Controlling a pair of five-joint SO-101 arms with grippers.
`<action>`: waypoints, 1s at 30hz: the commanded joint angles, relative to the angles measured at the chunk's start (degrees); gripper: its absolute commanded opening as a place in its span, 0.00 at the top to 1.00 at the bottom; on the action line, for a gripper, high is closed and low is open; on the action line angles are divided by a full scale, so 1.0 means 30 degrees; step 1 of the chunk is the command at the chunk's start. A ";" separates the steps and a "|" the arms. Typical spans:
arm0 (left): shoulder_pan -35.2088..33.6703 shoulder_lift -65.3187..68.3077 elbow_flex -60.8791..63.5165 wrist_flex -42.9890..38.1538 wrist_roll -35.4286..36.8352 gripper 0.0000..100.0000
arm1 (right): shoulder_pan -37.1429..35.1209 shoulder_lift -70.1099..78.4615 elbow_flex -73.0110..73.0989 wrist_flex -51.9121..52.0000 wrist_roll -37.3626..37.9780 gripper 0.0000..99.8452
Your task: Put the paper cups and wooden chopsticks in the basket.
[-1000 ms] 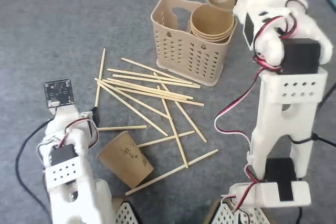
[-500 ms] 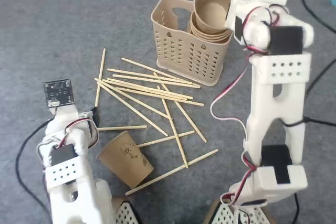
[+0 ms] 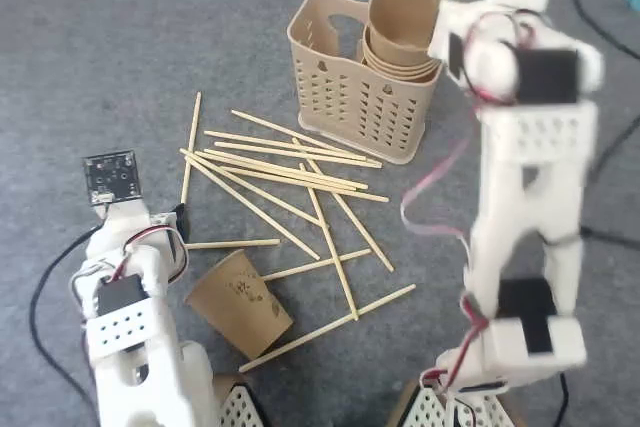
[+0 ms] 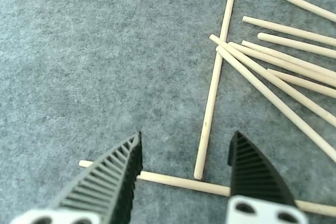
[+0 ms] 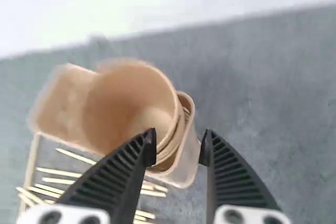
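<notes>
Basket [image 3: 345, 97] at 1 o'clock on the fuzzy grey mat [image 3: 100, 67]: beige plastic, perforated walls w/ a handle cutout. Inside is a nested stack [image 3: 405, 59] of brown paper cups, top cup [image 3: 403, 9] poking up above the rest. R gripper [image 5: 177, 140] is right over it, ribbed black jaws apart w/ a gap, straddling the cup's wall. Loose cup [image 3: 238, 302] lies on its side at 7 o'clock of the sticks [image 3: 290, 175], thin pale wooden rods criss-crossed mid-mat. L gripper [image 4: 184, 150] at 8 o'clock, jaws spread wide, one stick's end btw them, another crossing under the tips.
</notes>
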State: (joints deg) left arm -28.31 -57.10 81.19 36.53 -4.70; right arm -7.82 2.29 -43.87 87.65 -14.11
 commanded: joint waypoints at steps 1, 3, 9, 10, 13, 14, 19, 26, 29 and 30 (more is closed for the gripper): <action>0.0029 -0.0381 -0.0073 -0.0410 -0.0234 0.75 | -0.0190 -0.4440 -0.1993 0.1949 -0.0088 0.85; -0.0029 -0.0440 -0.0132 -0.0410 -0.0176 0.75 | -0.0601 -0.5612 -0.2022 0.3326 -0.0059 0.85; -0.1905 -0.0440 -0.0864 0.0147 0.0527 0.75 | -0.3473 -0.8864 0.1788 0.5114 0.1436 0.85; -0.2110 -0.0440 -0.1011 0.0322 0.0703 0.75 | -0.3883 -0.9568 0.3194 0.5055 0.1788 0.85; -0.2432 -0.0440 -0.1304 0.1172 0.0821 0.75 | -0.4996 -1.1824 0.7414 0.4791 0.2520 0.85; -0.2403 -0.0440 -0.1509 0.1788 0.0821 0.75 | -0.5143 -1.2557 0.8645 0.4733 0.2872 0.85; -0.1612 -0.0293 -0.4879 0.6359 0.0791 0.75 | -0.3414 -1.5839 1.5473 0.4586 0.6242 0.85; 0.0381 -0.0264 -1.1531 1.4271 0.0381 0.75 | 0.3385 -2.0879 2.7575 -0.0073 0.9553 0.99; 0.1348 -0.0234 -1.2996 1.6322 -0.0352 0.77 | 0.5524 -2.2608 3.0535 -0.1773 1.0784 0.97; 0.1582 -0.0176 -1.3201 1.6703 -0.0498 0.80 | 0.5993 -2.3048 3.1297 -0.2183 1.1282 0.97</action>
State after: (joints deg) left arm -27.08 -57.19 48.31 80.04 -4.18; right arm 2.99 -60.22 40.09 87.38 14.46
